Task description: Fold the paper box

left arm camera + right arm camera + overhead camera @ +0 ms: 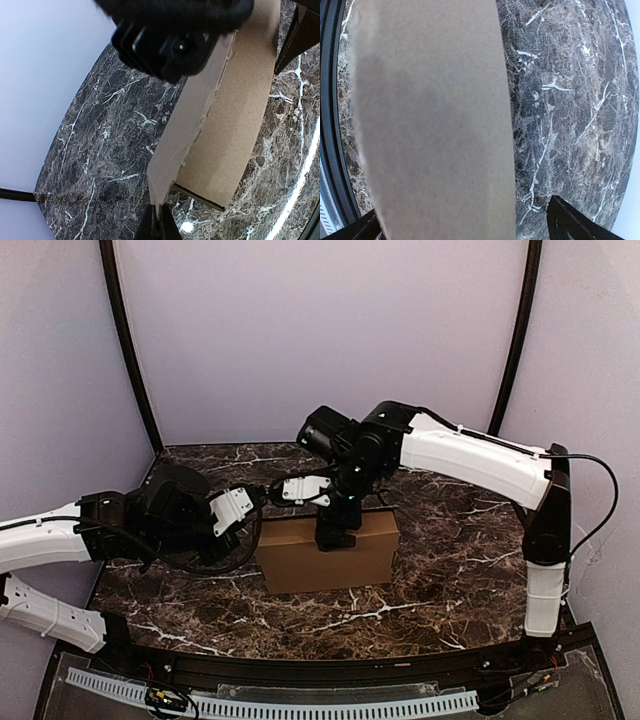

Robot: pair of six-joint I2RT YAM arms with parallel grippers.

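The paper box (pixel 330 560) is a plain brown carton standing near the middle of the marble table. My left gripper (pixel 258 520) reaches its left end. In the left wrist view this gripper (pixel 159 227) is shut on the corner of a thin side flap (pixel 182 135), which stands out from the box body (pixel 235 125). My right gripper (pixel 335 535) hangs over the box top, pointing down. In the right wrist view the box (pixel 430 125) fills the left half. The right gripper (pixel 465 231) is open and straddles it, and its right finger (pixel 570 222) stands apart from the box edge.
The dark marble table (pixel 450 580) has pale purple walls behind and beside it. Two black poles (pixel 130 350) rise at the back corners. A black rail with a white toothed strip (pixel 300 705) runs along the near edge.
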